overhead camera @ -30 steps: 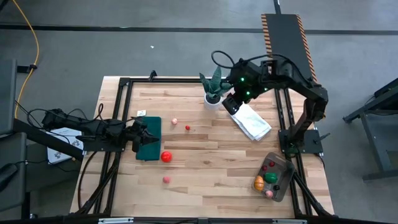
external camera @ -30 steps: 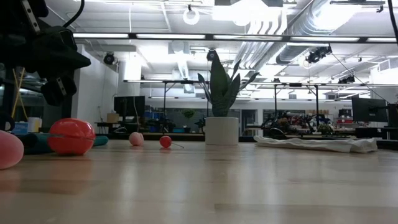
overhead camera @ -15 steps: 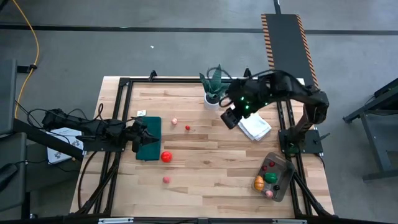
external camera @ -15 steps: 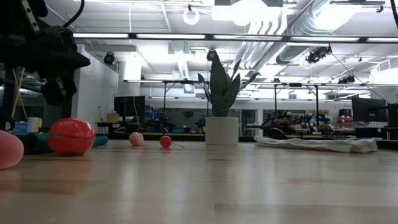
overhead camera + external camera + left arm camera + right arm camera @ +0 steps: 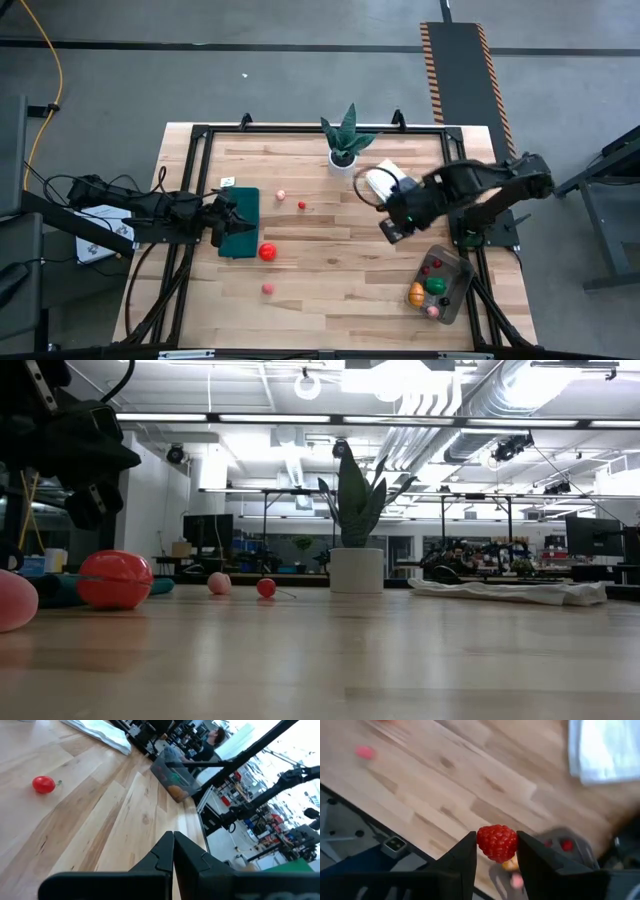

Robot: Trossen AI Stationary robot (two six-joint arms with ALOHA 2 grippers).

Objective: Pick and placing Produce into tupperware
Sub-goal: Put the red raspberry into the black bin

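Observation:
My right gripper hangs above the table between the white cloth and the tupperware, shut on a red bumpy berry. The tupperware, a clear greyish box, sits at the table's near right corner with orange, green, red and pink produce inside. On the wood lie a big red tomato, a pink fruit, a small pink one and a small red one. My left gripper waits shut over the dark green mat; its closed fingers touch nothing. My right gripper pinches the red berry between its two fingers, one on each side of it. The berry is lifted clear of the table, with the wood and the tupperware far below it.
A spiky plant in a white pot stands at the far edge, the folded white cloth just beside it. The dark green mat lies at the left. Bare wood stretches across the table's middle and near side.
My right gripper has swung from beside the plant pot at the far edge, over the white cloth, toward the table's near right side and the tupperware, staying shut on the berry. The left arm and the loose produce have kept still.

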